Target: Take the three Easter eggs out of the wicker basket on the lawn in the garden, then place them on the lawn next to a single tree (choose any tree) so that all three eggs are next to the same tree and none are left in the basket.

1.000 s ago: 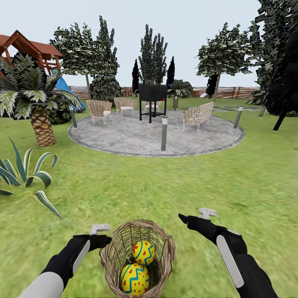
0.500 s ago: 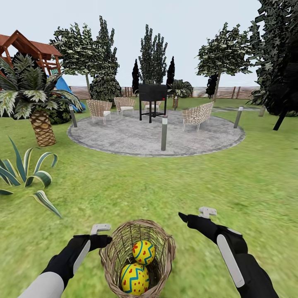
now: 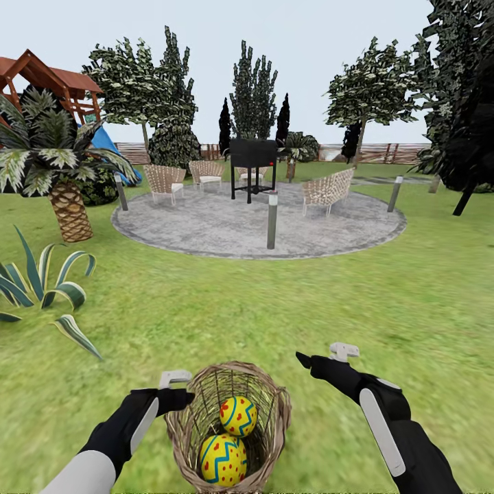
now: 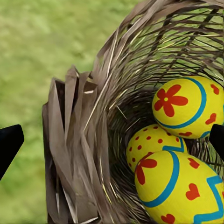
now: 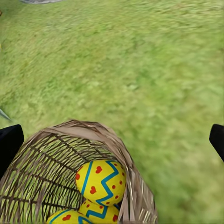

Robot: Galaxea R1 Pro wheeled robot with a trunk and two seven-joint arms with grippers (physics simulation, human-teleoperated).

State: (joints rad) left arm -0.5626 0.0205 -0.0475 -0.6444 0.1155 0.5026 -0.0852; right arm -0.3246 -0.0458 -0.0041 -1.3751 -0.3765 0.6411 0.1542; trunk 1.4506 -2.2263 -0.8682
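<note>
Three eggs, none removed: I judge the task at its first pick; all Easter eggs (image 4: 186, 186) lie inside the wicker basket (image 3: 230, 425), stacked against one another.
Left end effector (image 3: 180, 391): released, nothing between the fingers. I hold it just beside the basket's left rim so the wrist camera looks over the braided edge at the eggs.
Basket: stands on the lawn (image 3: 274, 309) directly in front of me, between the two arms, mouth tipped toward the head camera.
Eggs in head view: two show, one above the other; the left wrist view shows the third tucked between them.
Right end effector (image 3: 322, 357): released, empty, above grass to the basket's right, apart from the rim, leaving the opening free.
Candidate tree (image 3: 367, 92): pale-trunked, far beyond the paved circle (image 3: 206, 226).
</note>
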